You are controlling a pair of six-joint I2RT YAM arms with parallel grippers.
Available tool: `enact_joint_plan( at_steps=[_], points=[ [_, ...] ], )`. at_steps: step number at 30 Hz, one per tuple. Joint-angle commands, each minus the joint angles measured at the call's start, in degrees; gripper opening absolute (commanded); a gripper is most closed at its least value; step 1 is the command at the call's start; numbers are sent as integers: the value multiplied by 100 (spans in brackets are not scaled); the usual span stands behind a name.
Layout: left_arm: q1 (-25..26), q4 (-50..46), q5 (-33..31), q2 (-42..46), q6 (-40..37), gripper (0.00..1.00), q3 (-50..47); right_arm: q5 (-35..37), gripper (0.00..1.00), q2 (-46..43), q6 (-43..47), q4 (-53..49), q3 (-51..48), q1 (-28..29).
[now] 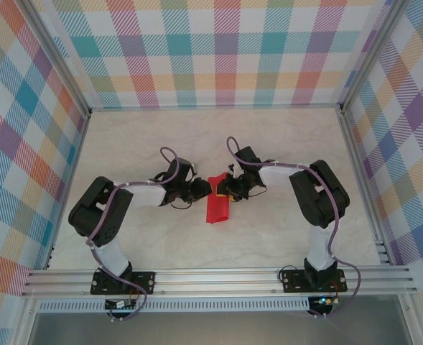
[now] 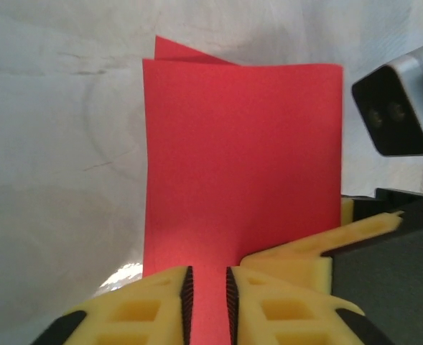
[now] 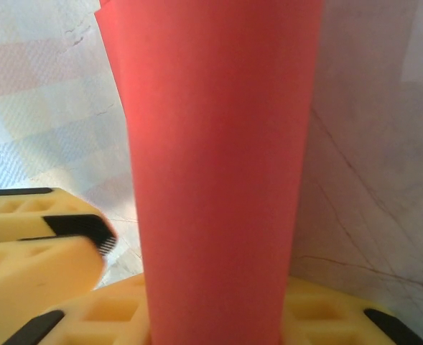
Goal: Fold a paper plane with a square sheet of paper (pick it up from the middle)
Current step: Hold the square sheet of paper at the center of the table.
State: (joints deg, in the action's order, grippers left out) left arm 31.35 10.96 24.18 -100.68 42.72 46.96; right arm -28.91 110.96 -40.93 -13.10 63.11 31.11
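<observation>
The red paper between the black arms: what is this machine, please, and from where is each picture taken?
These are two robot arms on a table, each ending in a two-finger gripper. The wide picture comes from a camera above and behind them; the two close ones come from cameras on the wrists. The right gripper holds the square sheet of paper, red and folded over. The left gripper has its yellow fingers on both sides of the sheet's edge; whether it grips, I cannot tell.
</observation>
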Motion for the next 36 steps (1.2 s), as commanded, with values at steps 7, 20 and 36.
enact_joint_plan(
  at_steps=[7,20,36],
  points=[
    [90,-241,-98,-543,-136,5,417,276,33,159,68,-211,34,-18],
    [90,-845,-274,-584,-403,1,552,748,55,-387,69,-878,233,-18],
    [90,-997,-107,-541,-449,6,964,944,43,-171,229,-1127,395,-18]
  ],
)
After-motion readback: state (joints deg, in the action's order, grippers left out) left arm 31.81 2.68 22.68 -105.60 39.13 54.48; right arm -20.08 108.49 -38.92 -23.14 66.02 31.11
